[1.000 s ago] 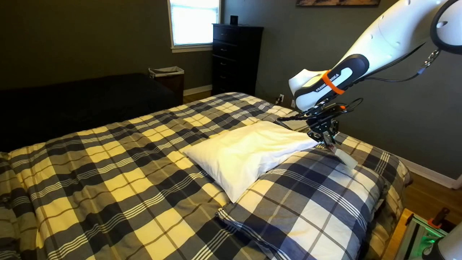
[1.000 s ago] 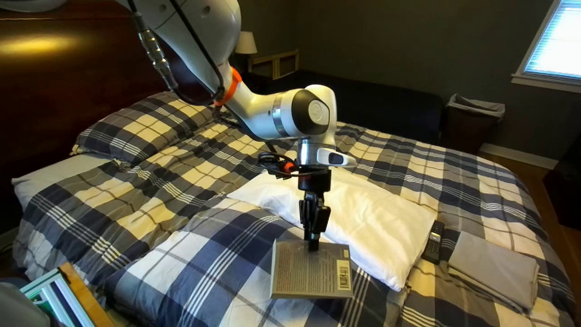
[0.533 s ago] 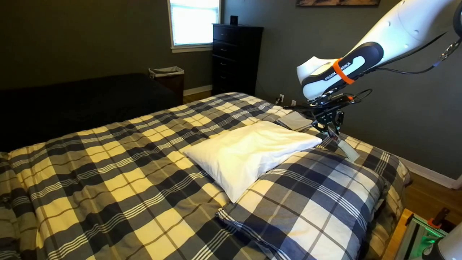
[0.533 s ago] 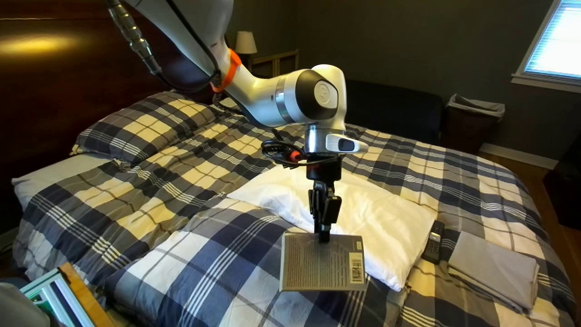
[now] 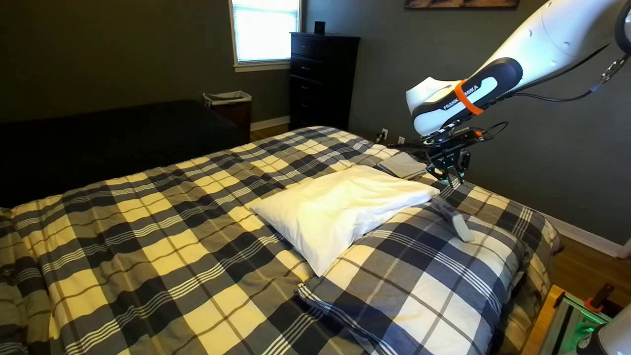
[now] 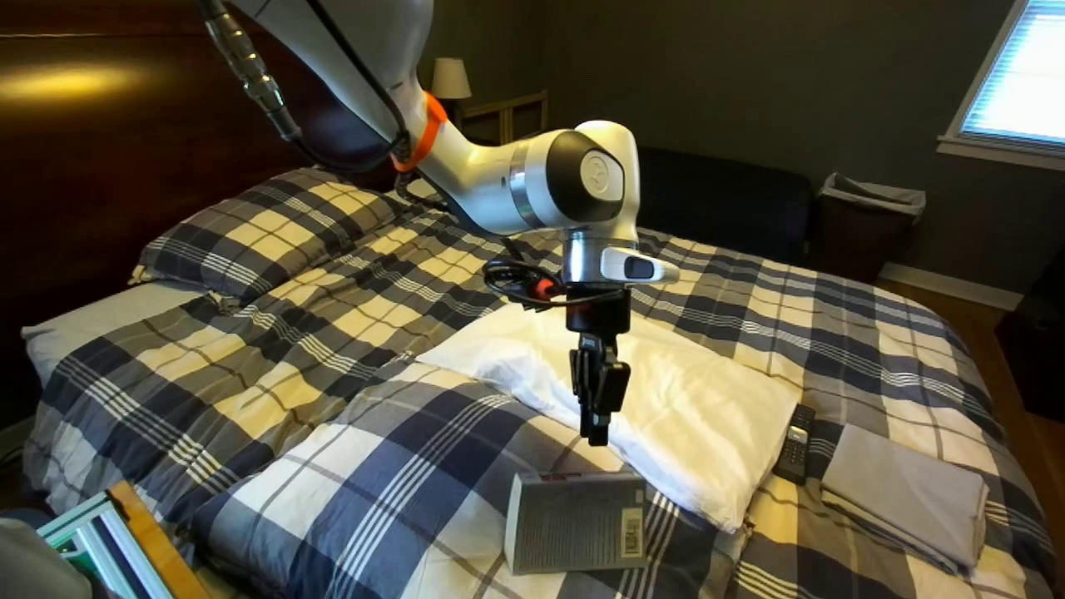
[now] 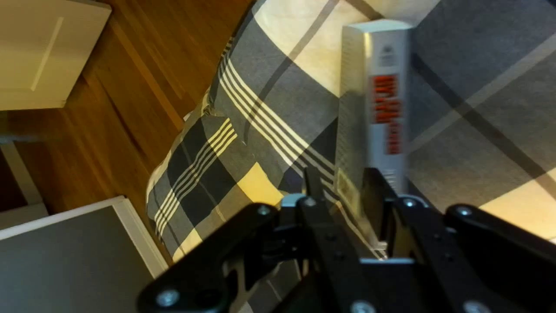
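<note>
My gripper point(image 5: 456, 182) is open and empty above the near plaid pillow, and it also shows in an exterior view point(image 6: 596, 437). In the wrist view, its two fingers point(image 7: 343, 176) stand apart. A grey book point(image 6: 574, 524) is below the fingertips, apart from them, at the plaid pillow point(image 6: 391, 491). The book is tilted, with its barcoded back toward an exterior view; its pale end shows in an exterior view point(image 5: 462, 228). In the wrist view, the book's spine point(image 7: 388, 56) with red lettering faces up and is blurred. I cannot tell whether the book rests fully on the pillow.
A white pillow point(image 6: 707, 408) lies beside the plaid pillow. A black handset point(image 6: 796, 449) and a folded grey cloth point(image 6: 903, 495) lie past it. Another plaid pillow point(image 6: 266, 233) is near the headboard point(image 6: 125, 125). The bed's edge drops to a wooden floor point(image 7: 143, 74).
My gripper rose with the book in it. The book has dropped from the fingers toward the plaid pillow and tilted. The arm has barely moved in the last half second.
</note>
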{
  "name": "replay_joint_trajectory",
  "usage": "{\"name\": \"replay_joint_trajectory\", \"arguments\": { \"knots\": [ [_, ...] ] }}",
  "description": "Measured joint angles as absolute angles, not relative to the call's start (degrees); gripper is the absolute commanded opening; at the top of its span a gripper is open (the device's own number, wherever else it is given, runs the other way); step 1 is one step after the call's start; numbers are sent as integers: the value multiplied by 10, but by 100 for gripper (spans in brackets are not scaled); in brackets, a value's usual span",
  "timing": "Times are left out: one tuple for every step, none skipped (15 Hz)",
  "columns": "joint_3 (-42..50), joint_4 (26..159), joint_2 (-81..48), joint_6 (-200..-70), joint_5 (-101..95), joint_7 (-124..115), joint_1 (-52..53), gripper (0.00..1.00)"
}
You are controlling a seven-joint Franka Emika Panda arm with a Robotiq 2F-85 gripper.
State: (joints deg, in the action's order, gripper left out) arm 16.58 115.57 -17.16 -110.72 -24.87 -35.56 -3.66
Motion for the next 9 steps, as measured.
{"name": "replay_joint_trajectory", "arguments": {
  "knots": [
    [167,1148,-175,-1107,-249,-358,-43,8],
    [170,1138,-179,-1107,-249,-359,-50,8],
    [173,1128,-184,-1107,-249,-359,-59,20],
    [178,1116,-189,-1107,-249,-359,-68,54],
    [182,1104,-196,-1107,-249,-359,-77,49],
    [183,1094,-202,-1107,-248,-358,-85,50],
    [183,1086,-207,-1107,-246,-356,-90,55],
    [183,1082,-212,-1107,-241,-353,-93,61],
    [181,1080,-215,-1107,-234,-350,-94,70]
  ]
}}
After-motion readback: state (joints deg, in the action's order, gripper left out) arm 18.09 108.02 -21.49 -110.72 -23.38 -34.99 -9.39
